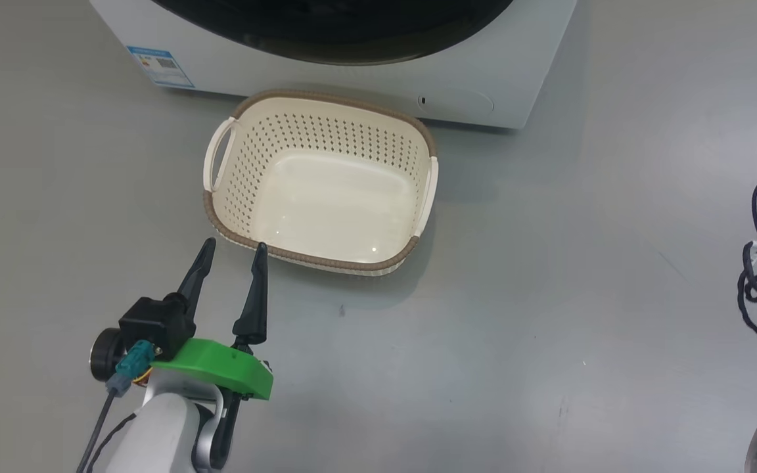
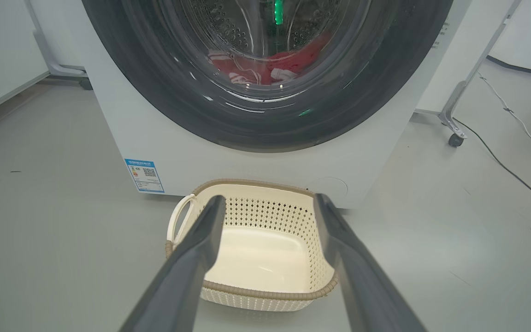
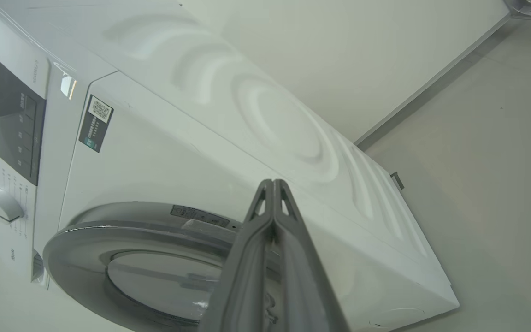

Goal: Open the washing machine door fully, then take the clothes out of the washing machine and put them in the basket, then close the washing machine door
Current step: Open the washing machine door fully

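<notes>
Lying behind glossy black round door (image 2: 173,103): red white-trimmed clothes (image 2: 272,69).

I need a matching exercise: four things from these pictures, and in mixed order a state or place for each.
1. cream perforated plastic basket
2. bright red fabric clothes
3. fingers of the left gripper
4. fingers of the right gripper

a. pressed together
b. empty, on the grey floor
c. spread apart
d. inside the white washing machine

Pairs: 1-b, 2-d, 3-c, 4-a
</notes>
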Controlling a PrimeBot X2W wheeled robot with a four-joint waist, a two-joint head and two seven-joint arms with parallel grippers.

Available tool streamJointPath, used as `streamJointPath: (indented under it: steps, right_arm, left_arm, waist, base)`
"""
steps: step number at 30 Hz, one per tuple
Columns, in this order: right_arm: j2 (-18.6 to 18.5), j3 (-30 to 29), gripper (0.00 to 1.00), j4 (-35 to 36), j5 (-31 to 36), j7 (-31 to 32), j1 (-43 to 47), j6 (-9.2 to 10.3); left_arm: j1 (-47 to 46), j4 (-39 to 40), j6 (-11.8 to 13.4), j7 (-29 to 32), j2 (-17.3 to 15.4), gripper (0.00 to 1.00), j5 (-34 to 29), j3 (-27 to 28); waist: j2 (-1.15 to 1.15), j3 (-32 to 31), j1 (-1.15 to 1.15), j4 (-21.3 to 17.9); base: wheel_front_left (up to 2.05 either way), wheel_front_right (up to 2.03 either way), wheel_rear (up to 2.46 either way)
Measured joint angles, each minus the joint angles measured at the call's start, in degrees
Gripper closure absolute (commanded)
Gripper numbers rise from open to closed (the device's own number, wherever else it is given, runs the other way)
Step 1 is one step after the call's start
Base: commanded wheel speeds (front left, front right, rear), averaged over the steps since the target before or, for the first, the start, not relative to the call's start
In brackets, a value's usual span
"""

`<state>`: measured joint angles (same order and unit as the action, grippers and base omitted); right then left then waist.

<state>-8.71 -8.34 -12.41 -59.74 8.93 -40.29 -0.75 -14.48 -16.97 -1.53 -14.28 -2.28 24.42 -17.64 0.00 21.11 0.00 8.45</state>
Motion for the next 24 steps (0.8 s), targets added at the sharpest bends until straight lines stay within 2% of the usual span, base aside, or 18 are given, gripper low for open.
streamJointPath:
  steps: [15,24]
  right_arm:
    - [-0.8,3.2,1.00,-2.3,-3.3,9.0,-15.8,3.32]
    - [-1.5,4.2,1.00,-4.2,-3.3,11.8,-22.7,4.98]
  left_arm:
    - [-4.9,0.6,-0.5,0.0,0.2,0.00,2.2,-2.5]
    - [-6.4,0.5,-0.6,0.0,0.4,0.00,2.7,-3.1]
  waist:
    - [0.00,7.8,0.00,4.1]
    - [0.00,10.3,0.00,6.1]
  base:
    - [0.00,0.00,0.00]
    - [0.00,0.00,0.00]
